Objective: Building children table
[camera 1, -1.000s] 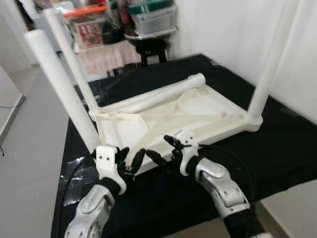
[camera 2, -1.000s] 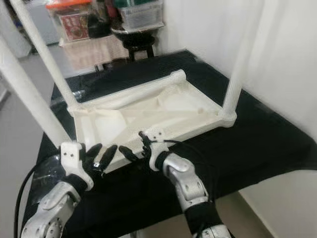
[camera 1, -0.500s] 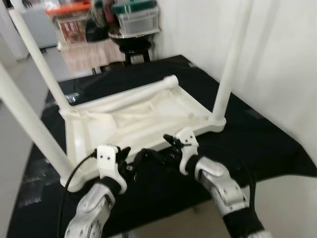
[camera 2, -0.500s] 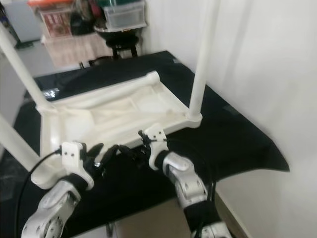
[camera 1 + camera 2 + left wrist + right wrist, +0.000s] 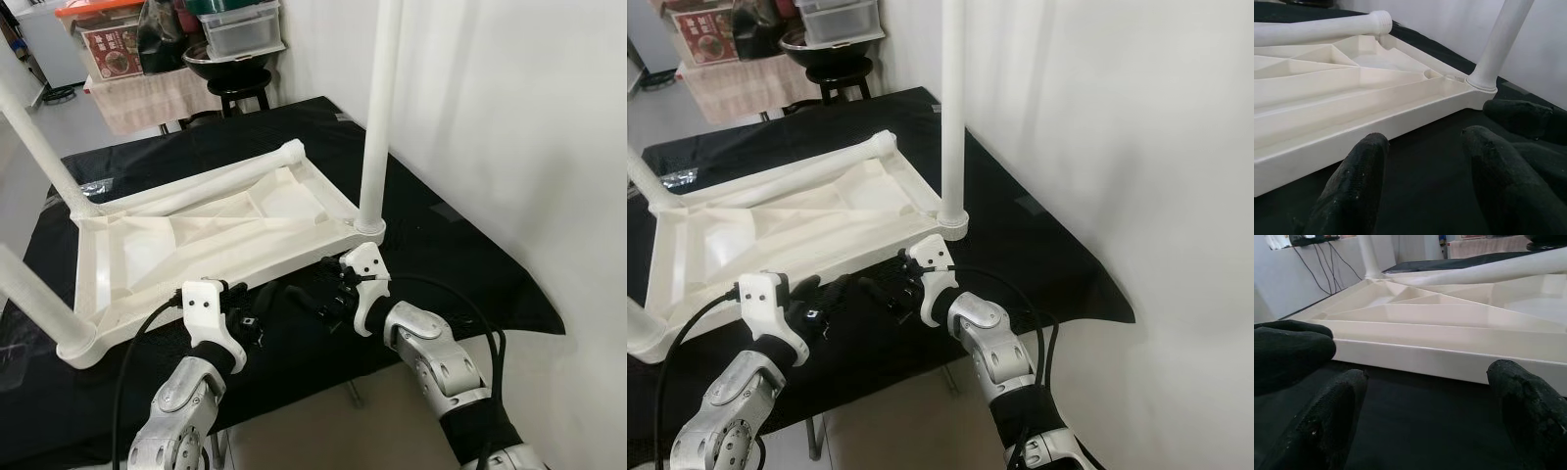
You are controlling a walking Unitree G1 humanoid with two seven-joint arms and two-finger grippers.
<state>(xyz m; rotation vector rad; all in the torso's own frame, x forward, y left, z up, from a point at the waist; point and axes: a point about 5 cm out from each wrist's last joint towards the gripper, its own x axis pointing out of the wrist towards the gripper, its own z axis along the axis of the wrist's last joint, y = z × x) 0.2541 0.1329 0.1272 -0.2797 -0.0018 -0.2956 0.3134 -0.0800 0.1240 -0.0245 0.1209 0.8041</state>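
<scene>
The white children's table point(image 5: 211, 230) lies upside down on a black-covered worktop point(image 5: 441, 245). Three of its legs stand up: one at the near right corner point(image 5: 377, 108), one at the far left point(image 5: 39, 147) and one at the near left point(image 5: 24, 289). Another leg point(image 5: 196, 181) lies flat along the far side. My left gripper point(image 5: 263, 308) is open just in front of the tabletop's near edge point(image 5: 1352, 142). My right gripper point(image 5: 312, 299) is open beside it, near the right corner. Nothing is between either pair of fingers point(image 5: 1352, 191) point(image 5: 1520, 391).
A white wall point(image 5: 509, 117) runs close along the right. At the back stands a black stool point(image 5: 235, 93) with a bowl and plastic boxes, beside a cloth-draped shelf point(image 5: 137, 98). The worktop's near edge point(image 5: 392, 357) drops to the floor under my arms.
The whole picture has shifted left and the view has risen, so the camera moved. Both grippers stay open by the table's near edge, now slightly clear of it.
</scene>
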